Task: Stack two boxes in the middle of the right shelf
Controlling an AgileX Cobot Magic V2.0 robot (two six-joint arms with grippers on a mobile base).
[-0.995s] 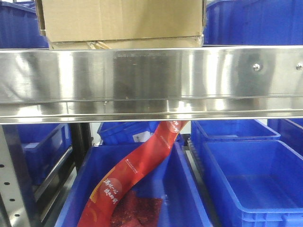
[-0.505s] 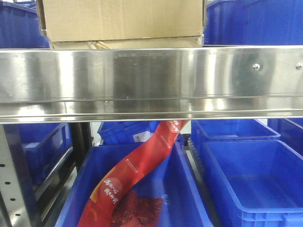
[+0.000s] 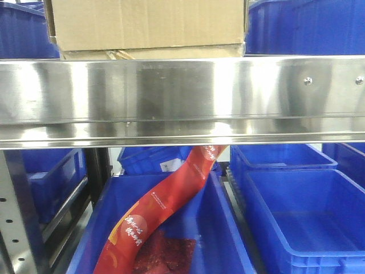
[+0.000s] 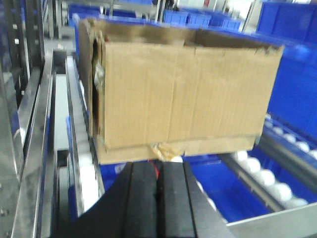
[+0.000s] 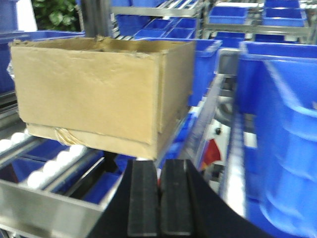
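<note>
Up top, a big shiny shelf (image 3: 182, 97) of steel, stretching right across the front view. Below that rail, blue bins (image 3: 302, 222), one with a long red packet (image 3: 165, 217) hanging down into it.

Next in size, the large box (image 4: 178, 94), brown and a bit dented, sitting on the white rollers (image 4: 267, 181) of the shelf. Under it, the flat box (image 5: 94, 139), showing only as a thin strip with shiny tape. So, one box on top of the other already, by the look of it, both sitting on the rollers.

Smaller still, the left end effector (image 4: 158, 198), pressed shut with nothing inside, just in front of the boxes and not touching. Same for the right end effector (image 5: 159, 198): squeezed closed, empty, near the right corner of the stack.

Possible trouble from here: rollers turn easily, so a bump from either arm might roll the stack away or tip the tall box off the flat one. Also, maybe a snag on the steel rail while pulling back.

From the front, only the low part of the boxes, and no arms at all. From the wrists, the whole tall box, the open top, the rollers, and both black tips.
</note>
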